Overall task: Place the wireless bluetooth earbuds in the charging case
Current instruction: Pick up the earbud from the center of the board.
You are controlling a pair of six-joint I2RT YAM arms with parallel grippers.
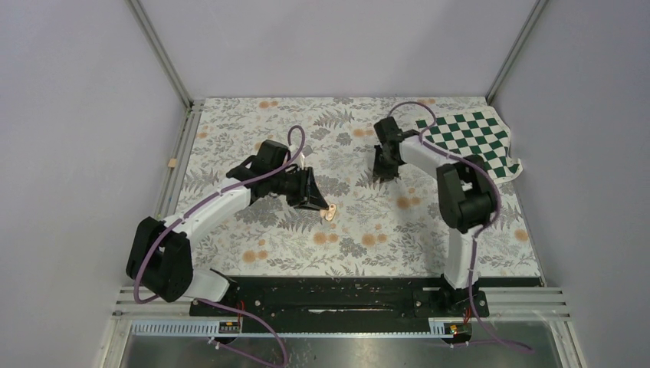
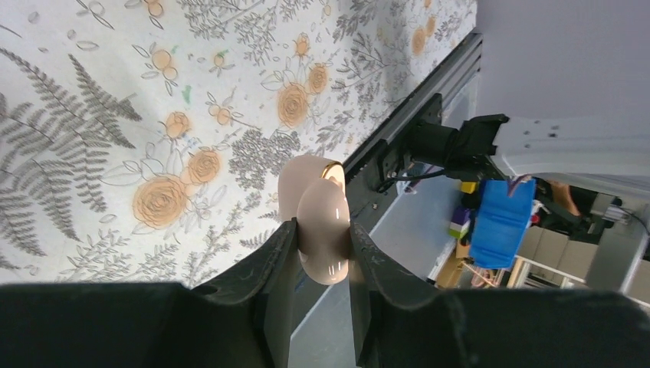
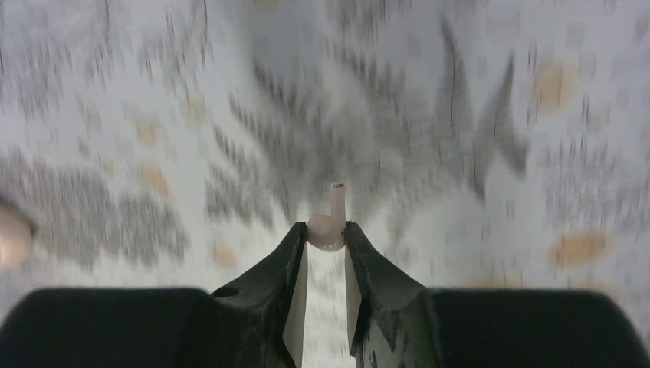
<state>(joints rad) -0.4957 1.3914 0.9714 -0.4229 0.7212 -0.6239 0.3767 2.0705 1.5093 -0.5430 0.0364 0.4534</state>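
My left pincer (image 2: 322, 230) pinches the open peach-pink plastic case (image 2: 308, 182); my right pincer (image 3: 326, 234) pinches a tiny cream plastic earbud (image 3: 336, 201).

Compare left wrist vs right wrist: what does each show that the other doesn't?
Left wrist only: the charging case clamped in the left gripper, lid apparently open. It also shows the black rail at the table edge and a blue object beyond it.
Right wrist only: one earbud pinched in the right gripper, stem pointing away from the gripper. The view is blurred.
Both: a gripper shut on a pale item over the floral cloth.
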